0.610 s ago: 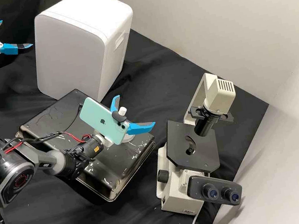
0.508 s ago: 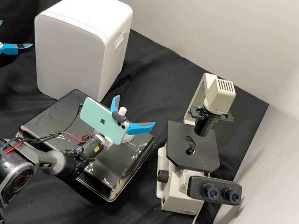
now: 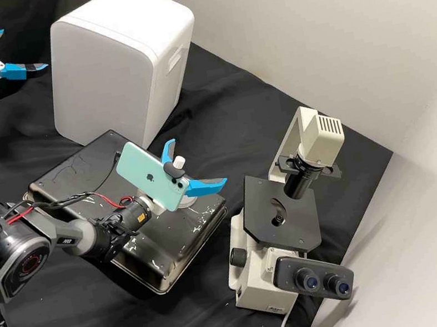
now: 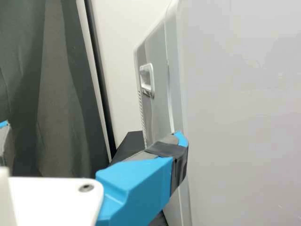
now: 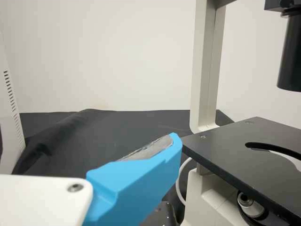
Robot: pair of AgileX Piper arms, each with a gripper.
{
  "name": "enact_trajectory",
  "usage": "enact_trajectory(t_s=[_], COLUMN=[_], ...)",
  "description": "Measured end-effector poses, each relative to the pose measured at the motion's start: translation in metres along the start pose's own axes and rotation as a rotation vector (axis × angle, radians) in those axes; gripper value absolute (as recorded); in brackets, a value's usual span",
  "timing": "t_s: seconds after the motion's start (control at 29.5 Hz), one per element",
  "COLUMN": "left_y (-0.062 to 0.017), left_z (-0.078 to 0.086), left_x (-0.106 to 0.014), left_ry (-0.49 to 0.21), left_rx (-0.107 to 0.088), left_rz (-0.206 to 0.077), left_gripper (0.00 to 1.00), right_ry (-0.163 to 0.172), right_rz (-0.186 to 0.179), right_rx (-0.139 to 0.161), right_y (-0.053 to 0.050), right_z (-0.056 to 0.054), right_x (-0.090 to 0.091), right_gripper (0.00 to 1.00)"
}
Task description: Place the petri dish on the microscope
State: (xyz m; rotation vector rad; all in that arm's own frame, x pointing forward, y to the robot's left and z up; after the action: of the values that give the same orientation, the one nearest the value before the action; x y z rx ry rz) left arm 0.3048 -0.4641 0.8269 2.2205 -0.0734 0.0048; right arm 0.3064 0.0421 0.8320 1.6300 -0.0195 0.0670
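The microscope [image 3: 283, 225] stands at the right of the bench, its black stage [image 3: 264, 217] bare under the condenser [image 3: 296, 184]. My right gripper [image 3: 199, 161] hangs open over the right end of a dark metal tray [image 3: 152, 265], just left of the stage, with nothing between its fingers. A pale, clear rim [image 3: 185, 205] shows on the tray right under that gripper; it may be the petri dish, mostly hidden by the wrist. In the right wrist view one blue finger [image 5: 136, 183] points at the stage [image 5: 244, 150]. My left gripper [image 3: 23, 48] stays open at the far left, beside the white box.
A tall white box [image 3: 118, 57] stands behind the tray and fills the right of the left wrist view [image 4: 235, 113]. The microscope's eyepieces [image 3: 321, 280] face the bench's front edge. Black cloth [image 3: 231, 105] covers the bench; a pale wall runs along its right side.
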Motion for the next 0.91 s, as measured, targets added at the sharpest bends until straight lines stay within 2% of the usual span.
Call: enact_trajectory(t_s=[0.14, 0.24, 0.27, 0.34, 0.44, 0.54, 0.61, 0.68, 0.78, 0.91], left_y=[-0.0028, -0.0025, -0.0025, -0.0041, -0.012, -0.0229, -0.0295, -0.0358, -0.0429, -0.0481], left_z=[0.011, 0.024, 0.028, 0.04, 0.054, 0.063, 0.067, 0.072, 0.077, 0.085], left_x=[-0.007, -0.016, -0.02, -0.029, -0.044, -0.059, -0.069, -0.078, -0.092, -0.107], left_ry=[-0.036, -0.083, -0.105, -0.155, -0.232, -0.29, -0.324, -0.357, -0.403, -0.462], left_rx=[-0.002, 0.003, 0.009, 0.036, 0.064, 0.099, 0.108, 0.118, 0.121, 0.124], left_rz=[-0.014, -0.011, -0.006, 0.008, 0.021, 0.002, -0.012, -0.038, -0.075, -0.103], left_gripper=[1.0, 1.0, 1.0, 1.0, 1.0, 1.0, 1.0, 1.0, 1.0, 1.0], right_ry=[0.0, 0.0, 0.0, 0.0, 0.0, -0.001, -0.001, -0.001, -0.001, -0.001], right_rz=[0.0, 0.0, 0.0, 0.0, 0.0, -0.001, -0.001, -0.001, -0.001, -0.001], right_rx=[0.0, 0.0, 0.0, 0.0, 0.0, 0.0, 0.0, 0.0, 0.0, 0.0], right_y=[0.0, 0.0, 0.0, 0.0, 0.0, 0.0, 0.0, 0.0, 0.0, 0.0], right_z=[0.0, 0.0, 0.0, 0.0, 0.0, 0.0, 0.0, 0.0, 0.0, 0.0], right_x=[0.0, 0.0, 0.0, 0.0, 0.0, 0.0, 0.0, 0.0, 0.0, 0.0], right_gripper=[1.0, 1.0, 1.0, 1.0, 1.0, 1.0, 1.0, 1.0, 1.0, 1.0])
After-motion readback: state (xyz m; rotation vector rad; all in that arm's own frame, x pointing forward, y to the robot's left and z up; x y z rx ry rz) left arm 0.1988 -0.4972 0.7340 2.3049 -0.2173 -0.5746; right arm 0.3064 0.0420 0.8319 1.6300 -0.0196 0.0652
